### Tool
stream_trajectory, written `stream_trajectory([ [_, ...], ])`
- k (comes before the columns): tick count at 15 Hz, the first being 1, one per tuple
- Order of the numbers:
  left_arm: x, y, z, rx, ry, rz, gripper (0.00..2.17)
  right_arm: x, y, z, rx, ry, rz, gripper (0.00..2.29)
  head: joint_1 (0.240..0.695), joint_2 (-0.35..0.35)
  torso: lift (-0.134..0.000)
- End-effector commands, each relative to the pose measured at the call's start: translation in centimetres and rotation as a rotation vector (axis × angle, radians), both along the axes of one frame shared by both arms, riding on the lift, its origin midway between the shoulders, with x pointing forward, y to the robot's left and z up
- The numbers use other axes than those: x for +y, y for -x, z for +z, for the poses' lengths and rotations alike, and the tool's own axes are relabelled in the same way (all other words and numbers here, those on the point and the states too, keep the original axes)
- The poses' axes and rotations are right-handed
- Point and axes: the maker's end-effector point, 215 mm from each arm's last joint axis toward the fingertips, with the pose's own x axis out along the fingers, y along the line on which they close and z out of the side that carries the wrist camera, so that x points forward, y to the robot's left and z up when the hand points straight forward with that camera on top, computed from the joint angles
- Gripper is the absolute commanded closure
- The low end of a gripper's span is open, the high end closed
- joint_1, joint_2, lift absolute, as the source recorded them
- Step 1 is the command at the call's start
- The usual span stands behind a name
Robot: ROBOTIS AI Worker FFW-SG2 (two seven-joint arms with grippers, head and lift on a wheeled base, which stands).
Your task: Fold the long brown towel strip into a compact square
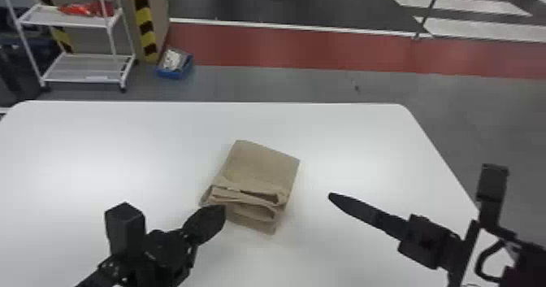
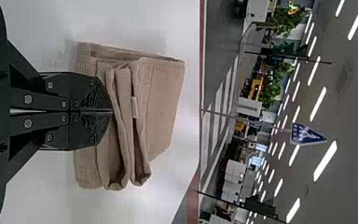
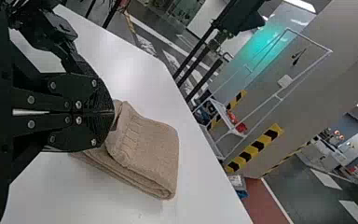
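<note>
The brown towel (image 1: 260, 166) lies folded into a compact, layered bundle at the middle of the table, its near side showing loose, uneven folds. My left gripper (image 1: 221, 213) is at the bundle's near left corner in the head view. In the left wrist view my left gripper (image 2: 112, 111) is shut, its tips in front of the folds of the towel (image 2: 161, 102). To the right of the bundle, apart from it, is my right gripper (image 1: 332, 196). The right wrist view has my right gripper (image 3: 113, 112) shut, with the towel (image 3: 151, 144) beyond its tips.
The white table (image 1: 101, 144) extends around the towel, with its far edge and right edge in view. On the floor behind stand a white shelf rack (image 1: 73, 22) and a blue box (image 1: 174, 64), away from the arms.
</note>
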Motion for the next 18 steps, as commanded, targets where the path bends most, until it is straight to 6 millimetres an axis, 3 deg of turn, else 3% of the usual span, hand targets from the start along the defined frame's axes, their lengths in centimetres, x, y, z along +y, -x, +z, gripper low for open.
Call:
stream_trajectory([
  [1, -0.1, -0.9, 1.8, -0.069, 0.002, 0.021, 1.82, -0.2, 0.1, -0.1, 0.007, -0.006, -0.002, 2.04, 0.695, -0.159, -0.124],
  [3, 1.1, -3.3, 2.4, -0.124, -0.039, 0.071, 1.82, -0.8, 0.4, -0.2, 0.013, -0.012, -0.010, 2.04, 0.695, -0.163, -0.124],
  [5, 1.9, -5.6, 0.8, -0.123, -0.095, 0.093, 1.82, -1.4, 1.3, -0.5, 0.040, -0.021, -0.007, 2.04, 0.695, -0.151, -0.124],
  [8, 2.3, -6.9, -2.3, -0.083, -0.144, 0.102, 1.82, -2.7, 2.1, 0.0, 0.048, -0.041, -0.018, 2.04, 0.695, -0.147, -0.124],
  [10, 2.4, -7.0, -3.1, -0.070, -0.155, 0.100, 1.82, -3.5, 2.7, 0.2, 0.057, -0.051, -0.024, 2.04, 0.695, -0.152, -0.124],
  [13, 2.0, -5.8, -2.9, -0.055, -0.150, 0.090, 1.82, -3.8, 2.7, 0.2, 0.065, -0.049, -0.028, 2.04, 0.695, -0.168, -0.124],
  [18, 0.6, -0.4, -2.2, 0.001, -0.125, 0.062, 1.82, -2.8, 2.1, 0.5, 0.054, -0.046, -0.010, 2.04, 0.695, -0.191, -0.124],
])
